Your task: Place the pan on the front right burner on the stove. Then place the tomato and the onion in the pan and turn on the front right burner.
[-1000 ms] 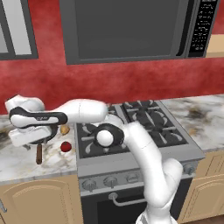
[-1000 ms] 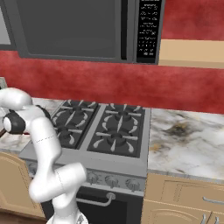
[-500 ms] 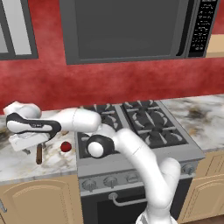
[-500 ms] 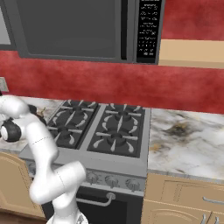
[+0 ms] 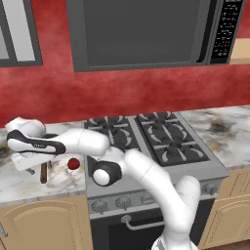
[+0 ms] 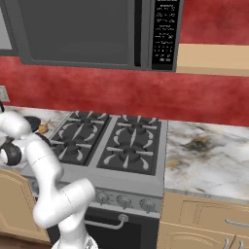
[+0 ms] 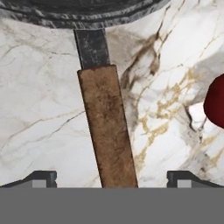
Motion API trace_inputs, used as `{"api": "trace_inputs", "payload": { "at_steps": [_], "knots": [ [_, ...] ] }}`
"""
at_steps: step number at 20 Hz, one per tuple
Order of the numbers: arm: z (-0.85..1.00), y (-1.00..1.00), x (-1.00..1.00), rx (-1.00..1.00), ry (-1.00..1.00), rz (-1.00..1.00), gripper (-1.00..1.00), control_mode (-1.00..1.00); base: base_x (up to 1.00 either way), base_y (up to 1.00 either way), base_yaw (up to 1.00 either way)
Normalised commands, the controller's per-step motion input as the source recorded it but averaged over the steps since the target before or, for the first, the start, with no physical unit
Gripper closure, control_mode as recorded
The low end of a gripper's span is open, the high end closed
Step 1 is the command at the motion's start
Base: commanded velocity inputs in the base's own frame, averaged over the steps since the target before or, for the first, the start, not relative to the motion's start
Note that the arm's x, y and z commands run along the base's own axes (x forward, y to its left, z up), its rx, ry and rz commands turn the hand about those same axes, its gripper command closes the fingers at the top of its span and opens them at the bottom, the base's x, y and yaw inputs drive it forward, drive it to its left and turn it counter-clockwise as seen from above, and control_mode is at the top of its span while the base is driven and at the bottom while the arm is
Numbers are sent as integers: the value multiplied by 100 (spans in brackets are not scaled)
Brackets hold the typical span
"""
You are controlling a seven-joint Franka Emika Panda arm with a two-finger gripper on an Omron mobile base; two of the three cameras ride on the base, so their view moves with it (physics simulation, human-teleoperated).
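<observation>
The black pan's rim [image 7: 83,13] lies across the top of the hand view, and its brown wooden handle [image 7: 107,127] runs down between my fingertips [image 7: 43,178]. My gripper [image 7: 113,179] is open and straddles the handle just above the marble. In the left base view the gripper [image 5: 32,169] hangs over the handle [image 5: 43,174] on the counter left of the stove [image 5: 146,146]. The red tomato [image 5: 73,163] rests beside the handle, tomato [image 7: 216,103]. A tan onion [image 6: 44,128] sits by the pan [image 6: 31,121]. The front right burner [image 5: 173,151] is bare.
Marble counter [image 5: 19,183] stretches left of the stove and more counter [image 6: 209,155] to its right. A dark microwave [image 5: 141,31] hangs above the range against the red wall. Knobs [image 6: 124,202] line the stove's front.
The hand has dropped lower over the pan handle, and the elbow has swung down and left across the stove's front left corner. Pan and tomato have stayed put.
</observation>
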Motion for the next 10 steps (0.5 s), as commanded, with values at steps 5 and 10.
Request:
{"api": "trace_inputs", "payload": {
  "at_steps": [5,10],
  "knots": [
    [-18,-7,0,0,0,0,-100,-100,0,0,0],
    [-15,-19,0,0,0,0,-100,-100,0,0,0]
  ]
}}
